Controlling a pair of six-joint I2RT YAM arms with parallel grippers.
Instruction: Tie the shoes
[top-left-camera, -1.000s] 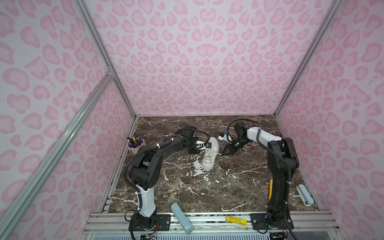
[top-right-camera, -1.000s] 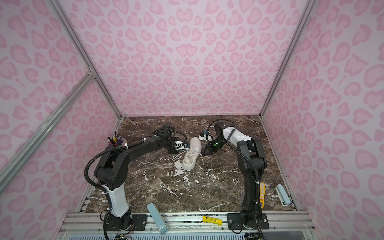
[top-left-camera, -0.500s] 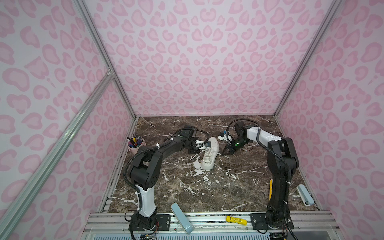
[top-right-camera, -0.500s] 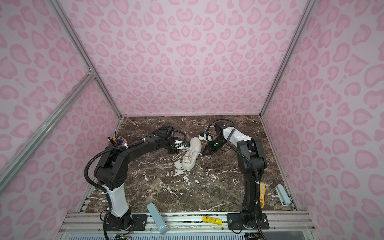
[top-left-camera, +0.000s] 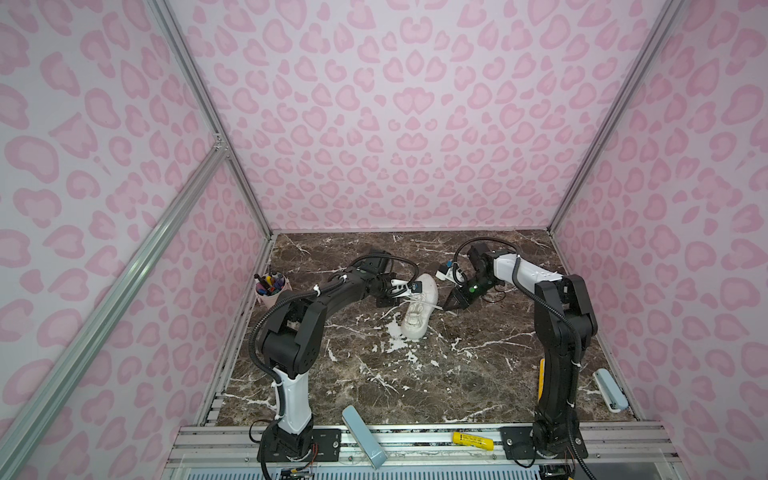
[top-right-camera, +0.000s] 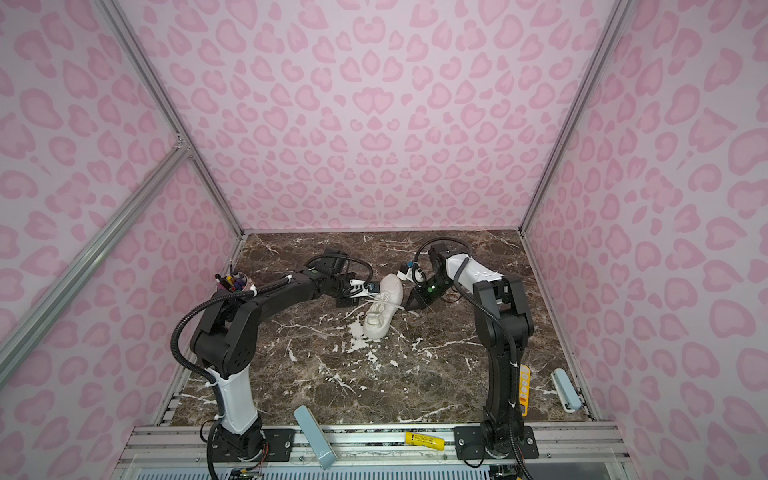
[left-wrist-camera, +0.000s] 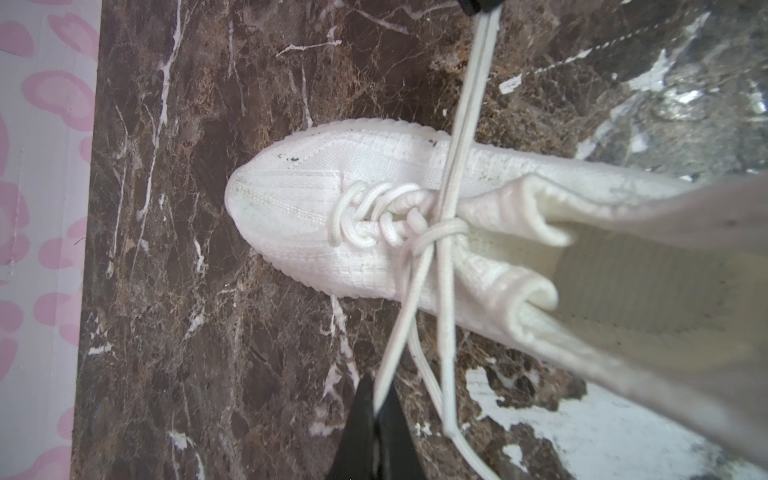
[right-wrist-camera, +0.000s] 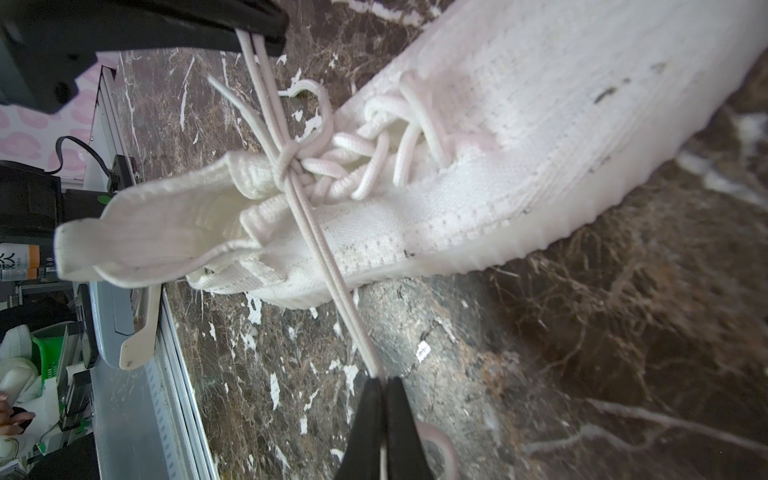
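White sneaker (top-left-camera: 419, 309) on its sole toward the back middle of the brown marble desk (top-left-camera: 415, 386), toe toward the back wall, heel toward the front rail (top-left-camera: 415, 436), lying the same way in both top views. Laces (left-wrist-camera: 446, 227) crossed into a knot at the top of the lacing, right against the tongue, with strands drawn straight out to either side of the shoe. Left claw (left-wrist-camera: 376, 401) pressed together, pinching a lace strand just off one flank of the sneaker, low over the desk; from the right wrist view, clamped on two strands side by side. Loose lace ends on the marble beside it. Right claw (right-wrist-camera: 384, 384) likewise closed tight on a doubled strand off the opposite flank, close to the desk, with a loose curl of lace behind its fingers. Both pulled strands taut, meeting at the knot. Cup of pens (top-left-camera: 272, 291) at the left edge of the desk, well apart from the shoe. Pale blue bar (top-left-camera: 363, 436) slanted across the front rail, yellow object (top-left-camera: 471, 440) farther along that rail.
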